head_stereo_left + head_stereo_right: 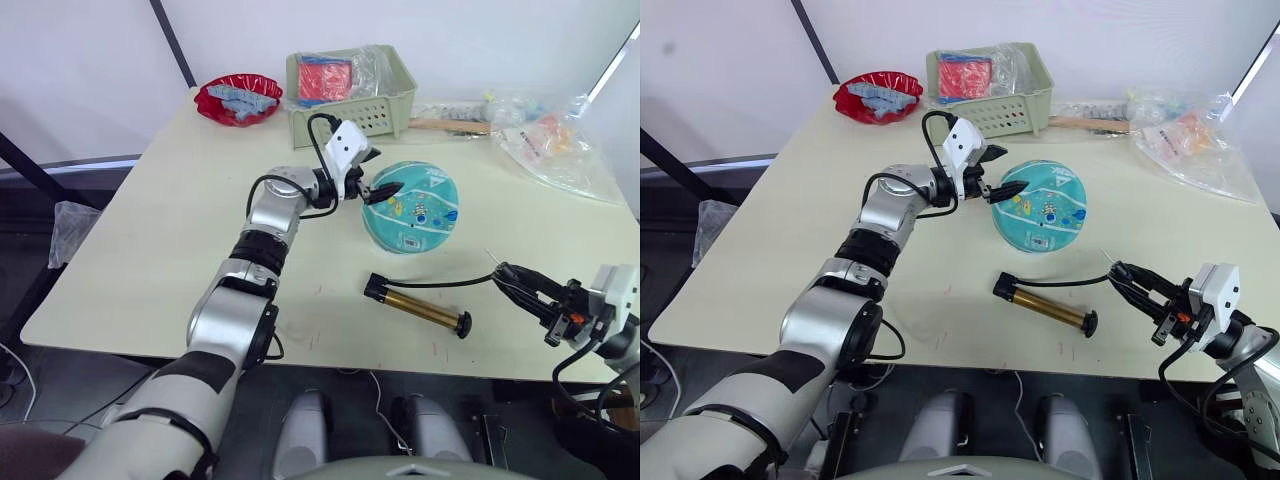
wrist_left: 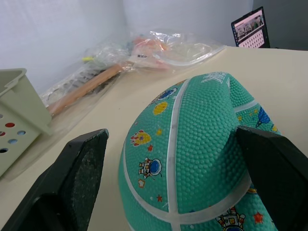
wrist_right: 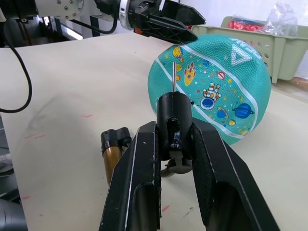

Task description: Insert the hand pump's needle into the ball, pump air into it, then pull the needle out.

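Ball: the ball (image 1: pixel 412 207) sits on the table (image 1: pixel 150 230) at centre frame, looking part-deflated.
Left gripper: I have the left gripper (image 1: pixel 378 190) at the ball's upper-left edge, fingers spread wide to either side of it, not clamped.
Right gripper: the right gripper (image 3: pixel 174 144) is clenched on the needle's black fitting; the needle (image 3: pixel 173 77) stands up out of the fingers.
Hand pump: the hand pump (image 1: pixel 420 308) lies flat in lower centre, long axis slanting from upper left to lower right, its hose running right to my right gripper.
Key relation: in the head views the ball lies up and left of the needle tip, well apart; I judge the right arm must carry it there.
Valve: I cannot make it out.
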`<state>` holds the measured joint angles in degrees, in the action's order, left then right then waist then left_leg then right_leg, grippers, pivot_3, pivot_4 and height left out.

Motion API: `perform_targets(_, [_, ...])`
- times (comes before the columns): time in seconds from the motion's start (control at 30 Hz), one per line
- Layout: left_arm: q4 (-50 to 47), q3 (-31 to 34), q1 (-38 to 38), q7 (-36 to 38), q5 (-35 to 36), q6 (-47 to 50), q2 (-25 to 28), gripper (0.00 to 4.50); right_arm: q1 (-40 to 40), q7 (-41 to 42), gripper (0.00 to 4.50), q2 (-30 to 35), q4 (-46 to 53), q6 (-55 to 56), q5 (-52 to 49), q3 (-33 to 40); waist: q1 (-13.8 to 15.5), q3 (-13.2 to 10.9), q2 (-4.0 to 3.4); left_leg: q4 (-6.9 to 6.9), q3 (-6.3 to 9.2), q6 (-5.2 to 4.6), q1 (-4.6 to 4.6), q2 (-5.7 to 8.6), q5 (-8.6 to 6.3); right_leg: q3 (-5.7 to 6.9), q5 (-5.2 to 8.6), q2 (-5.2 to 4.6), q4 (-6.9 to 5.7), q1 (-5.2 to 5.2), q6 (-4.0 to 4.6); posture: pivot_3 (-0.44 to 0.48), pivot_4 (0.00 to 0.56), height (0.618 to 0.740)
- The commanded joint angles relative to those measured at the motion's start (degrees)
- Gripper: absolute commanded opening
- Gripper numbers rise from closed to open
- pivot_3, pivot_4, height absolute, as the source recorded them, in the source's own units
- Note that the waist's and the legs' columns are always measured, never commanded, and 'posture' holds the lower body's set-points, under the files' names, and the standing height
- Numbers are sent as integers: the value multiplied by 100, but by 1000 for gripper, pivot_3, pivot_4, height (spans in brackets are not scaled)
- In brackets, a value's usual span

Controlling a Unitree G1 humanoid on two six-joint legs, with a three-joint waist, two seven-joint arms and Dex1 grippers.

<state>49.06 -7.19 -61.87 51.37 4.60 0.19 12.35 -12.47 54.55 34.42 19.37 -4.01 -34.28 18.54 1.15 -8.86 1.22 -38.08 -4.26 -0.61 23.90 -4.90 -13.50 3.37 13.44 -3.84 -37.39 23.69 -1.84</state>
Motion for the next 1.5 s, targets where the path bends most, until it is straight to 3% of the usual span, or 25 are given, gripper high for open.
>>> perform_targets(0.03, [-16, -52, -81, 77, -80, 88, -61, 4461, 63, -114, 349, -32, 249, 105, -53, 157, -1, 0, 0, 0, 0, 0, 0, 0, 0, 0, 0, 0, 0, 0, 0, 0, 150, 735])
perform_targets(0.73, [-1030, -137, 395, 411, -96, 297, 225, 4461, 266, -280, 349, -140, 234, 197, 78, 5, -27, -4, -1, 0, -1, 0, 0, 0, 0, -2, 0, 0, -5, 2, 1, 0, 150, 735])
perform_targets(1.23, [232, -54, -139, -498, -367, 370, -149, 4461, 327, -340, 349, -185, 314, 150, 135, -48, -26, -4, 0, -2, -1, 0, 0, 0, 0, -2, 0, 1, -7, 2, 0, 0, 150, 735])
perform_targets(1.27, [296, -56, -151, -545, -384, 346, -166, 3919, 338, -352, 349, -186, 326, 136, 139, -58, -27, -4, 0, -3, -1, 0, 0, 0, 0, -2, 0, 1, -8, 2, 0, 0, 150, 735])
perform_targets(1.33, [357, -58, -147, -587, -391, 304, -207, 3335, 375, -412, 349, -178, 368, 62, 139, -85, -29, -4, 0, -3, -1, 0, -1, 0, 0, -2, 0, 1, -8, 2, 0, 0, 150, 735])
perform_targets(1.4, [323, -56, -103, -605, -376, 283, -253, 2325, 401, -502, 349, -152, 436, -46, 134, -120, -30, -4, 0, -3, -1, 0, -1, 0, 0, -2, 0, 1, -10, 2, 0, 0, 150, 735])
perform_targets(1.5, [78, -56, 61, -665, -343, 330, -355, 1320, 491, -780, 349, -92, 585, -441, 124, -222, -30, -4, 0, -5, -1, 0, -1, 0, 0, -2, 0, 1, -12, 3, 0, 0, 150, 735])
